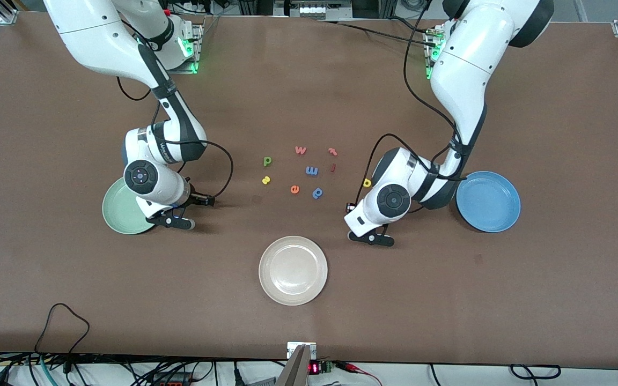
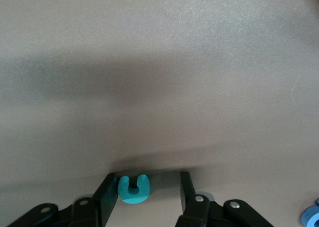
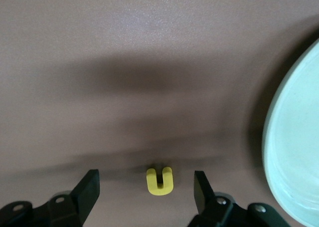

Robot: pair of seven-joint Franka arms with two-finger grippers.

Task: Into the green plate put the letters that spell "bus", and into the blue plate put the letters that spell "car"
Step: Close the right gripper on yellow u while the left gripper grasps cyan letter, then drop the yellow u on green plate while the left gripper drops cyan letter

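All three plates are sitting empty — right hand (image 3: 144, 194) straddling the yellow u (image 3: 159, 180) spread wide, left hand (image 2: 144, 194) spread around the teal c (image 2: 132, 189).

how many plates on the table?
3. The green plate lies at the right arm's end, partly under that arm. The blue plate lies at the left arm's end. The cream plate sits between them, nearest the front camera. No others show.
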